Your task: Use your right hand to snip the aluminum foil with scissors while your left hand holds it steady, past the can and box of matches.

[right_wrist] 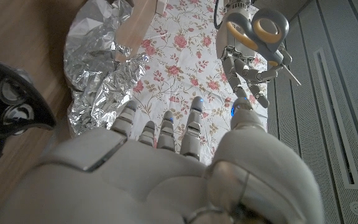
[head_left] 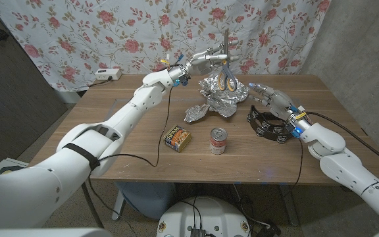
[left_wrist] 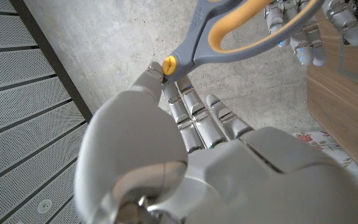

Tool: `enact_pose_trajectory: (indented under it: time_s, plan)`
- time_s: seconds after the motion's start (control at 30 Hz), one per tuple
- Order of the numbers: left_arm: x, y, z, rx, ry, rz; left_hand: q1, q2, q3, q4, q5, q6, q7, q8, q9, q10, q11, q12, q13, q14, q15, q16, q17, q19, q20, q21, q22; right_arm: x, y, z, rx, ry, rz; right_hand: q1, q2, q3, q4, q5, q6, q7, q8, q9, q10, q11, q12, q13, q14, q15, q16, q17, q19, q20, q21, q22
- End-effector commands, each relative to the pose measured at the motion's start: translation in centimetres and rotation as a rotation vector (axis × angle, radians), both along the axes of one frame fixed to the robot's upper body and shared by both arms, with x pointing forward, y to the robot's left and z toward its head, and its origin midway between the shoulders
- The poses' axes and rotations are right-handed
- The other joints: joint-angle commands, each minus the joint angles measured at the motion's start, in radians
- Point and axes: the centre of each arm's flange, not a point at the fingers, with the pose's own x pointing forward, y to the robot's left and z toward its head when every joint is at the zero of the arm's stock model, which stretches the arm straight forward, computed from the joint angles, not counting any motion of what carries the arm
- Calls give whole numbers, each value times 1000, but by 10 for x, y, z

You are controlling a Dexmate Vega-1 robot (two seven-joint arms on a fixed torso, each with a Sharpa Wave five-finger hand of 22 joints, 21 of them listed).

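Note:
Grey scissors with orange handles [head_left: 227,74] hang in the air above the crumpled aluminum foil [head_left: 219,100], blades pointing up. My left hand [head_left: 208,62] grips them near the pivot; the left wrist view shows the scissors [left_wrist: 229,34] just past my left hand [left_wrist: 185,143]. My right hand [head_left: 268,96] hovers to the right of the foil with its fingers apart and holds nothing. In the right wrist view, my right hand [right_wrist: 166,162] reaches toward the foil [right_wrist: 101,68], with the scissors [right_wrist: 257,31] held in the left hand [right_wrist: 244,65] beyond. A can [head_left: 218,141] and a tin of SPAM [head_left: 177,137] stand nearer the front edge.
A black tambourine [head_left: 268,125] lies on the wooden table [head_left: 124,125] under my right wrist. A white box [head_left: 108,74] sits at the back left corner. A floral curtain hangs behind the table.

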Motion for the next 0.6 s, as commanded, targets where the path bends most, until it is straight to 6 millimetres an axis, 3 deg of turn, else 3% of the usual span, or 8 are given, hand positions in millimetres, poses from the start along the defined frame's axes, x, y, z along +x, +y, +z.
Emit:
enact_pose_trajectory:
  time_s: [0.03, 0.6]
  plan:
    - [8, -12, -5, 49, 59, -88, 10, 3, -2, 1, 6, -14, 14, 4, 3, -2, -8, 0, 7, 9, -13, -2, 3, 5, 3, 0, 0, 0, 6, 1, -36, -3, 37, 19, 0, 10, 2, 9, 16, -1, 10, 5, -2, -4, 1, 1, -9, -1, 1, 0, -8, 3, 1, 3]
    - [7, -14, -6, 59, 64, -107, 12, 5, -6, 3, 7, -15, 13, 6, 2, -7, -9, 0, 12, 10, -13, -3, 4, 5, 3, 0, 1, -1, 6, -5, -21, -11, 126, 48, -9, 19, 6, 6, 35, -5, 14, 10, -57, 5, -8, -2, -30, 9, 0, 0, -25, 4, -1, 2]
